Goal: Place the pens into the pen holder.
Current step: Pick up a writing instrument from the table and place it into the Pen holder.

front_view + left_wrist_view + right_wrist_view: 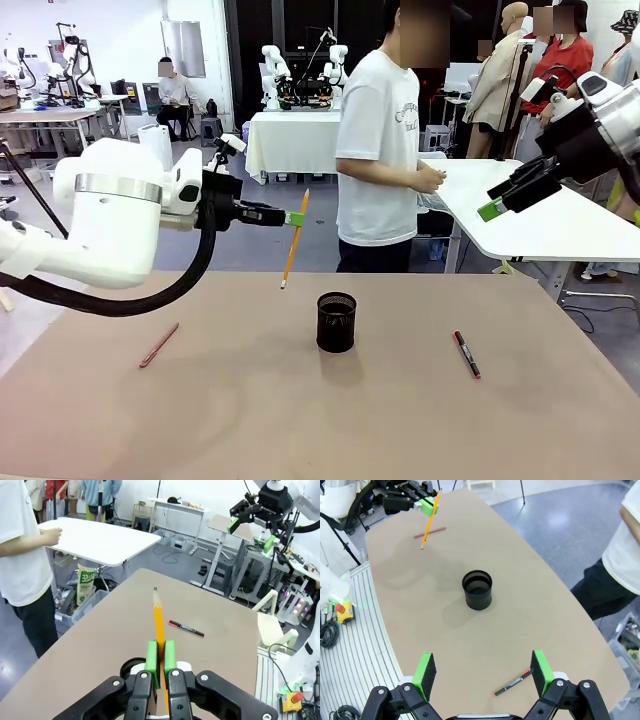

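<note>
Surface (300,420): brown and flat, carrying the loose pens and the cup.
Pink-red pen (158,345): slim, lying flat and slanted on my left side, well apart from the cup.
Black marker (466,354): short, with red ends, lying flat on my right side, also apart from the cup.
Pen holder (336,321): black mesh cylinder with a solid rim, upright near the middle between the two lying pens. Its mouth is open and I see nothing inside.
Left arm: reaches in from my left, wrist level, fingers pointing sideways toward the middle.
Left tool (296,217): green pads clamped together on the pencil.
Pencil (291,255): yellow-orange, gripped above its middle and nearly upright. Its top leans to my right and its sharpened tip points up. It is in the air, left of the cup and a little nearer than it.
Right arm: raised high on my right, angled down toward the surface.
Right tool (484,672): jaws spread wide, gripping nothing.
Person (380,150): white shirt, standing at the far edge.
</note>
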Tool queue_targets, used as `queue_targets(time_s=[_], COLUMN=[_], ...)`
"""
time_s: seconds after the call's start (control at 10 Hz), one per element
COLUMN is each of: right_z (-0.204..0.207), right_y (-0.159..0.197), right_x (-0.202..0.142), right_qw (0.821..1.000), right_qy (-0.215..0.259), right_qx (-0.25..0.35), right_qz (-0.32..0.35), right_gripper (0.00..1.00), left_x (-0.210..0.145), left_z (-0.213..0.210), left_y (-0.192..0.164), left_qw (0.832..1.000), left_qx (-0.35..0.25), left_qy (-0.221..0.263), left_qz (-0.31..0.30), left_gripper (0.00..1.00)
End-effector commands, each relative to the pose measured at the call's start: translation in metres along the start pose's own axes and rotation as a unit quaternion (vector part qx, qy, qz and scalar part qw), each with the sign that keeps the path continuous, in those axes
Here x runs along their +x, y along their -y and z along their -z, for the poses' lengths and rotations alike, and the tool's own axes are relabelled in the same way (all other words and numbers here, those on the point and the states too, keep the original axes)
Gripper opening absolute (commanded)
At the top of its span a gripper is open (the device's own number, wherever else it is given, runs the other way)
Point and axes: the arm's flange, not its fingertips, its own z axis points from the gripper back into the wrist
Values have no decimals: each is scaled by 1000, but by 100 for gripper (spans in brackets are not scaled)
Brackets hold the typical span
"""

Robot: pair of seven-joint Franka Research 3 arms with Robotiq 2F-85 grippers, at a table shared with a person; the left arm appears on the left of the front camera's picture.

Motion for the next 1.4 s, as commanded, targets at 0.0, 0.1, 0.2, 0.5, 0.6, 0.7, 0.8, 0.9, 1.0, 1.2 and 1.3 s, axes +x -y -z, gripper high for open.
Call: queue_targets(time_s=[0.0,0.1,0.2,0.5,0.6,0.7,0.8,0.9,1.0,1.2,1.3], right_z=[0,0,0,0,0,0,0,0,0,0,0], right_y=[1,1,1,1,1,1,1,1,1,1,1], right_x=[1,1,1,1,1,1,1,1,1,1,1], right_qw=[1000,1000,1000,1000,1000,1000,1000,1000,1000,1000,1000], right_qy=[9,9,9,9,9,9,9,9,9,9,9], right_qx=[5,5,5,5,5,5,5,5,5,5,5], right_qz=[-3,-3,-3,-3,-3,-3,-3,-3,-3,-3,-3], right_gripper=[100,100,100,100,100,100,100,100,100,100,100], left_x=[1,-8,-19,-27,-28,-30,-32,-32,-31,-15,-11], left_z=[0,12,28,37,33,31,26,14,1,-49,-68], left_y=[0,-5,-14,-21,-24,-28,-31,-32,-30,-27,-23], left_qw=[1000,998,996,984,984,986,988,990,991,990,990], left_qx=[0,0,-13,-42,-48,-46,-43,-52,-60,-31,-19], left_qy=[7,34,58,133,141,132,123,112,102,111,113], left_qz=[0,51,65,108,99,86,79,68,65,87,85], left_gripper=[0,0,0,0,0,0,0,0,0,0,0])
